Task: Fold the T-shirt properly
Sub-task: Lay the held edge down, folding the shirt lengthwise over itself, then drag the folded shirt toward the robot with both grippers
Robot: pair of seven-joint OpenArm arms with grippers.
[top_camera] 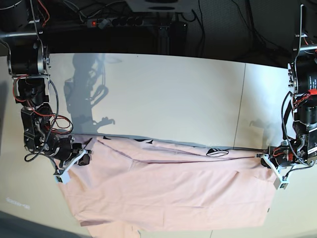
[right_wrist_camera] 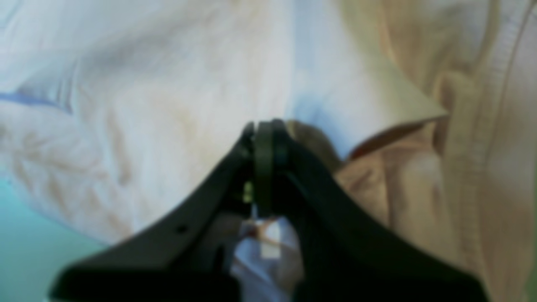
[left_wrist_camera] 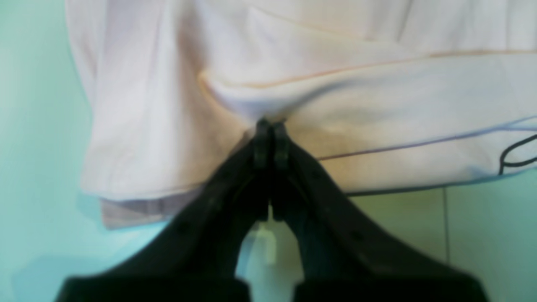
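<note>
You are mid-fold: the large pale pink cotton T-shirt [top_camera: 168, 191] lies spread across the near half of the pale, glossy table [top_camera: 163, 94], with its far edge turned over along a long crease, so slivers of black print show on that edge.

At the left of the base view, your right claw [top_camera: 85, 157] is clamped tight on a pinch of cloth at that end of the crease; its wrist view shows the jaws together with fabric bunched at the tips. At the right, your left claw [top_camera: 265, 161] is likewise shut on the shirt's far edge, where a small ridge of cloth is gathered at its tips.

The next move, as I judge it, calls for lifting both ends together and carrying the edge toward the far side of the table, keeping the cloth taut so the fold lands straight.

Beyond the table sit a power strip [top_camera: 119, 21] and dark cables, well clear. Nothing lies on the shirt; watch only the rumpled near-left corner.
</note>
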